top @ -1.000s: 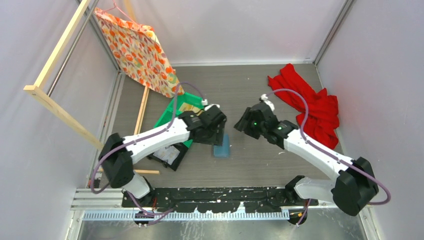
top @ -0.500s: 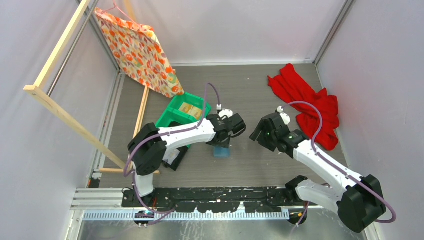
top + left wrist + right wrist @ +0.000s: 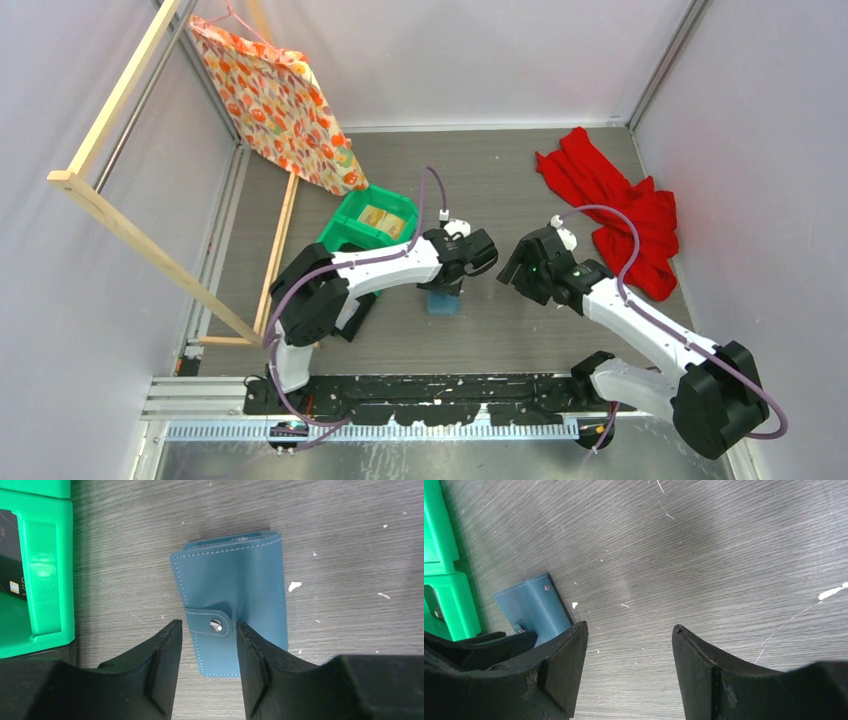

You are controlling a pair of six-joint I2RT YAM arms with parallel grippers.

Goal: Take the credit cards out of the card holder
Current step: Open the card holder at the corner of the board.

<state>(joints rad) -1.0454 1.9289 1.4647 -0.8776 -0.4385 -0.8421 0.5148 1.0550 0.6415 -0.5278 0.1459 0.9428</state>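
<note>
left gripper: fingers spread, nothing held; they straddle the snap tab from above, contact unclear
right gripper: spread wide, empty, over bare table; the holder sits off to its left
card holder: teal, flat on the table, folded shut, tab snapped down; just beside the green bin, not touching it
credit cards: none visible, presumably inside the holder
change: a second ago my left wrist was already near the holder but higher up; it has come down and now sits right over the holder. Only a small trim in the last half second. Right arm backed off a bit to the right
meaning: approach looks finished, I'm lined up on the tab; extraction not started
next (guess): pinch or lift the tab to pop the snap, with the right arm likely needed to pin the body
risk: the soft holder may slide or lift whole instead of unsnapping
</note>
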